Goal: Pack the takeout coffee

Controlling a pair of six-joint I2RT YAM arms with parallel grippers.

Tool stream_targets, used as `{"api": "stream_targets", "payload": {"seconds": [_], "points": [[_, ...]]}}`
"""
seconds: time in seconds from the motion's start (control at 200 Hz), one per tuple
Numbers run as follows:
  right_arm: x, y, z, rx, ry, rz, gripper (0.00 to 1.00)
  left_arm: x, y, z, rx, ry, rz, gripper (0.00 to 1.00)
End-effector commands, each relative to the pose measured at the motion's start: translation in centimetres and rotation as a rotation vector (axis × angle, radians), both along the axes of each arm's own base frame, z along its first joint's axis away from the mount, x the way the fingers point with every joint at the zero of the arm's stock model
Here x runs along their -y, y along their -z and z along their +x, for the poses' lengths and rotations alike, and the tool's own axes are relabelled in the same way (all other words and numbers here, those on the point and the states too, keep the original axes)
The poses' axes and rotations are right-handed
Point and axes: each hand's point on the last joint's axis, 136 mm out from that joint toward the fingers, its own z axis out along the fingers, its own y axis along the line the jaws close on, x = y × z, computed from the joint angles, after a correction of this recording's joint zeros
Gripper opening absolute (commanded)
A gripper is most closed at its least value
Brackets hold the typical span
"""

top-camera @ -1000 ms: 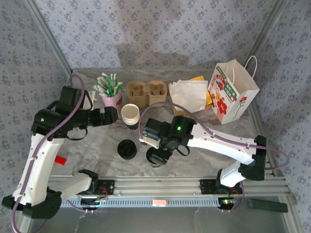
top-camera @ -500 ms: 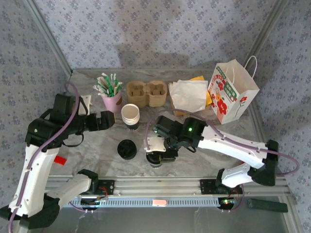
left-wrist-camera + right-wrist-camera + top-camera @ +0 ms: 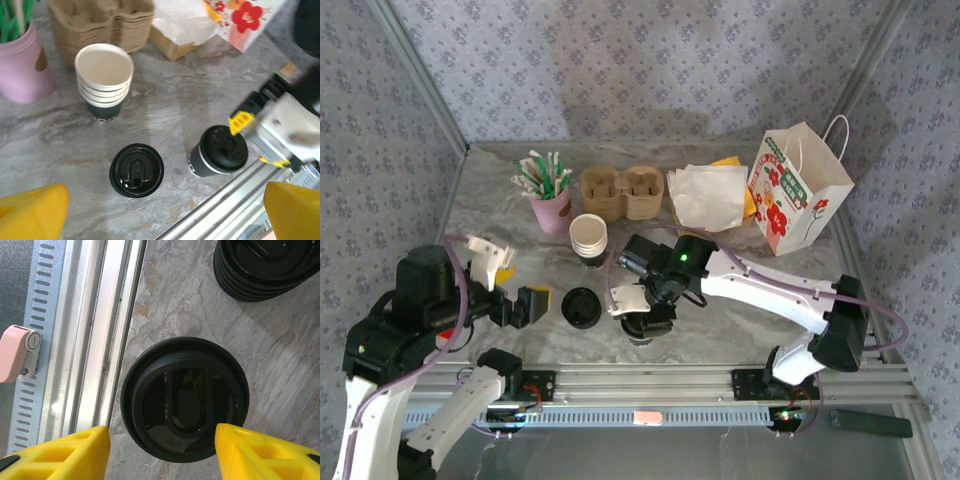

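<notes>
The takeout coffee (image 3: 185, 397) is a small dark cup with a round black lid, standing by the near rail (image 3: 95, 315); it is also seen from the side (image 3: 220, 150). My right gripper (image 3: 162, 450) hangs over it, open. One yellow finger (image 3: 60, 452) is left of the lid with a gap and the other overlaps its right edge. From above the gripper (image 3: 645, 305) hides most of the cup (image 3: 642, 330). My left gripper (image 3: 162, 220) is open and empty, back at the near left (image 3: 535, 303).
A stack of loose black lids (image 3: 581, 307) lies left of the coffee. Behind are stacked white-rimmed paper cups (image 3: 588, 237), a pink cup of stirrers (image 3: 550, 205), cardboard carriers (image 3: 623, 192), napkins (image 3: 708, 195) and a floral paper bag (image 3: 795, 190) at the right.
The left arm has drawn back from the paper cups toward the near left, its gripper still open. The right gripper has shifted and turned over the coffee cup.
</notes>
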Motion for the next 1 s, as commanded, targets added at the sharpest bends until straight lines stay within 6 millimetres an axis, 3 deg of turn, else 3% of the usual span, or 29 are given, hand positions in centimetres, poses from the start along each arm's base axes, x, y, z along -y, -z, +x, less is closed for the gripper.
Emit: {"api": "stream_targets", "payload": {"seconds": [0.0, 0.135, 0.37, 0.994], "points": [[-0.3, 0.0, 0.1, -0.026, -0.029, -0.008, 0.59, 1.2, -0.2, -1.9, 0.092, 0.21, 0.05, 1.0], [-0.6, 0.3, 0.3, -0.038, -0.032, -0.016, 0.59, 1.6, -0.4, -3.1, 0.155, 0.318, 0.084, 1.0], [-0.8, 0.9, 0.8, -0.029, -0.029, -0.031, 0.59, 0.8, 2.1, -2.6, 0.1, 0.345, 0.217, 1.0], [-1.0, 3.0, 1.1, -0.013, -0.033, -0.076, 0.57, 0.6, 2.3, -1.4, 0.099, 0.305, 0.237, 1.0]]}}
